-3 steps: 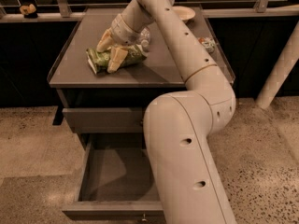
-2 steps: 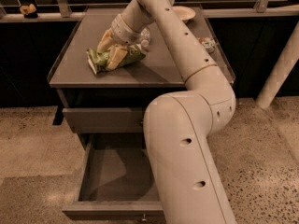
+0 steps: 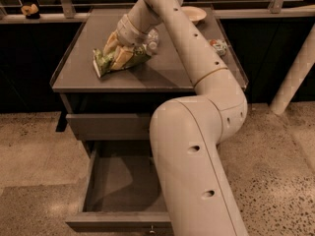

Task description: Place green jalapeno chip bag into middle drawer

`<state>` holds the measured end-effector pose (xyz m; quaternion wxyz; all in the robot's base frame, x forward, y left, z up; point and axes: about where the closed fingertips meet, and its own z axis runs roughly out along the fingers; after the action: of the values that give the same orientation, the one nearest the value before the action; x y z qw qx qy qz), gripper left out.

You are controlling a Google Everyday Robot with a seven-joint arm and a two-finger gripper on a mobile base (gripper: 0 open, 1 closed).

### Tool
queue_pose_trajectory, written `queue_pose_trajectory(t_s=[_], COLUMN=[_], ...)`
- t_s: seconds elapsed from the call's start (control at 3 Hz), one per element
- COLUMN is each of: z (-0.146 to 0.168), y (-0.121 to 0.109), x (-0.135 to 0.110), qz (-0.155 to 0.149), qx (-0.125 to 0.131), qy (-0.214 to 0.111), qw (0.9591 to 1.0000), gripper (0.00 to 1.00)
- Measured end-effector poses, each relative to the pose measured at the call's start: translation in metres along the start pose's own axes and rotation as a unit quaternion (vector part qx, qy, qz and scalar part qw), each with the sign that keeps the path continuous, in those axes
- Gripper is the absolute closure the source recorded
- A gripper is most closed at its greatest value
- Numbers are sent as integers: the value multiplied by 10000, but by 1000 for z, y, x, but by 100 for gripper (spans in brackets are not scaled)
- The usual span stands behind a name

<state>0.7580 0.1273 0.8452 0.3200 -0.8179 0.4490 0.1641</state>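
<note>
Gripper (image 3: 111, 58) on chip bag (image 3: 100, 63), worktop (image 3: 167, 75)
Jaws clamped on the green bag, one finger on each side; bag lies at the worktop's left side, nearer the front edge; clear bottle (image 3: 151, 39) just behind the gripper; can (image 3: 218, 46) near right edge; middle drawer (image 3: 118, 222) pulled out below, well apart from the bag.

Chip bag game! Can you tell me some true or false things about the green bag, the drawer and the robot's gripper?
1. The green jalapeno chip bag is up at the cabinet top. True.
2. The middle drawer is shut. False: it is pulled open, and the floor that shows is bare.
3. The gripper is down inside the drawer. False: it is at the bag, above the cabinet top.
4. A drink can sits near the top's right edge. True.
</note>
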Motion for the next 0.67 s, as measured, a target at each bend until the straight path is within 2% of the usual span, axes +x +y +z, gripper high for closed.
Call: queue_pose_trajectory(t_s=[0.33,0.67], z=[-14,-70], y=[0,4], x=[-7,-29], qz=[-74,-80], qx=[132,735], qy=[93,230], qw=[9998,9970], gripper=[100,100])
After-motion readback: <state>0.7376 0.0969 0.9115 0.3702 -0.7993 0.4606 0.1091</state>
